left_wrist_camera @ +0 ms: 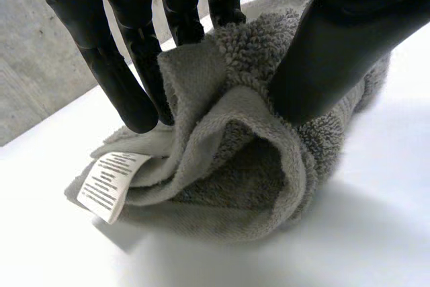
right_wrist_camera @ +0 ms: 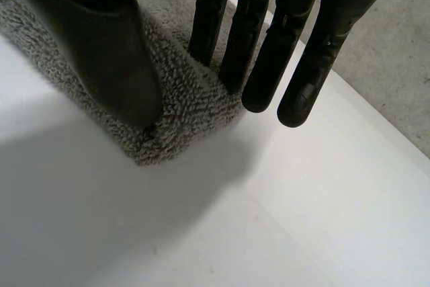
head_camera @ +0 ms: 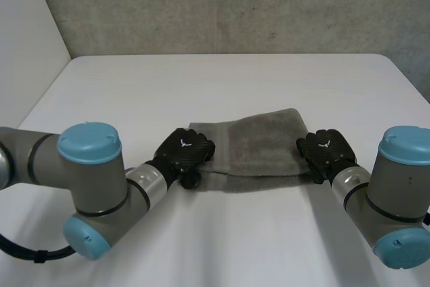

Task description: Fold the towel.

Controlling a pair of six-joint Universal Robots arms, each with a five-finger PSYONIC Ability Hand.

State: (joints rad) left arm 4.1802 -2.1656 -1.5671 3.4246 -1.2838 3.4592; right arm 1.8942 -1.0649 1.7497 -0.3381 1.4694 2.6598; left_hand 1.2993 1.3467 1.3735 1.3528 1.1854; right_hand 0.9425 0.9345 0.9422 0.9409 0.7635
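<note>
Towel [head_camera: 259,149] lies on the white table [head_camera: 222,85], centred and nearer the table's front edge than its back. At least 1 fold looks done: the left wrist view shows doubled layers, with the white label [left_wrist_camera: 111,183] sticking out. Judging by the long strip, you've still got a fold or more to go. The long axis runs across the table, ends pointing to the table's left and right sides. Your left hand [head_camera: 185,152] clamps the end toward the table's left, thumb against fingers. Your right hand [head_camera: 326,152] pinches the corner toward the table's right, thumb against 2 fingers, the other fingers off the cloth.
</note>
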